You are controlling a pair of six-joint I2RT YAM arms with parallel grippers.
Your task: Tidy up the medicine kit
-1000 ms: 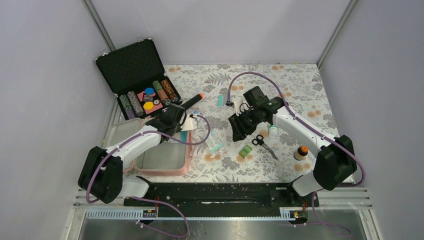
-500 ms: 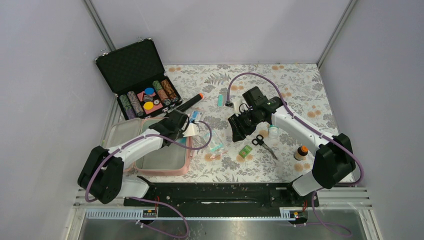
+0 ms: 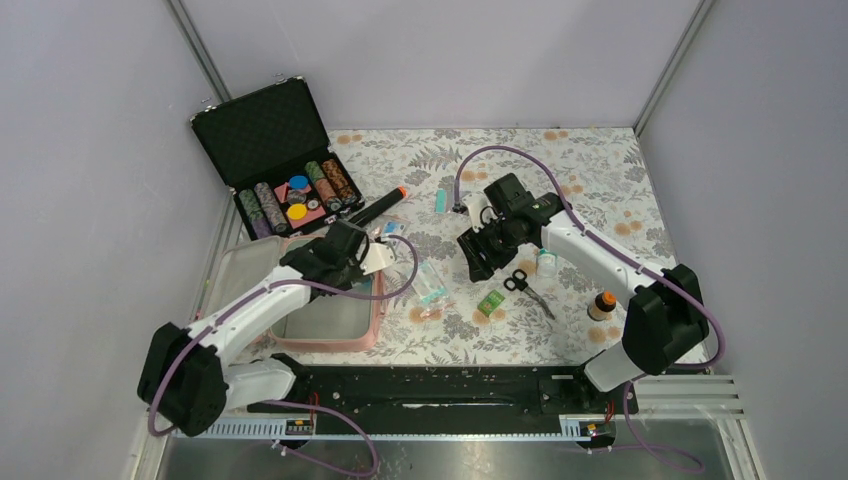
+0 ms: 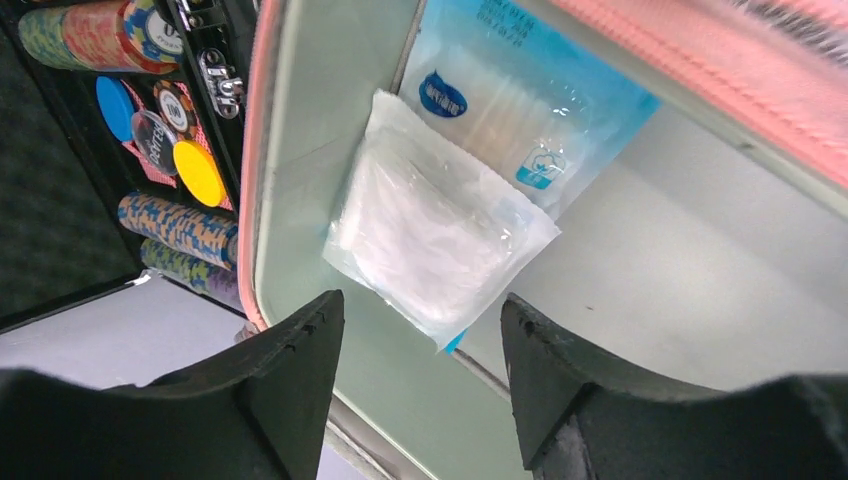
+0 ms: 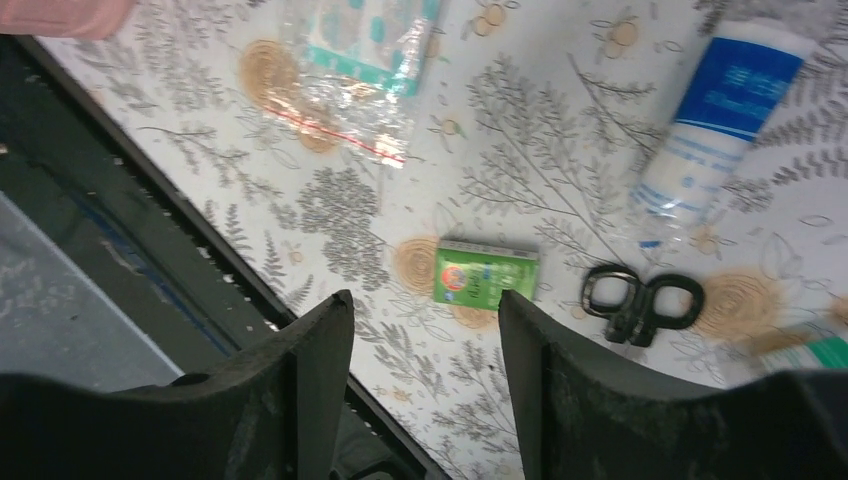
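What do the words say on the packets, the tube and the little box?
Nothing here reads clearly.
Blue plastic packet in the pink soft zip pouch: dark oval logo, print blurred.
White tube with blue label: writing blurred.
Small green cardboard box: print too small.
Round poker chips: markings too small.

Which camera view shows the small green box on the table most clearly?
The right wrist view: the green box lies there large and unblocked, near the scissors. The top external view shows it only as a tiny green patch. The left wrist view does not show it.
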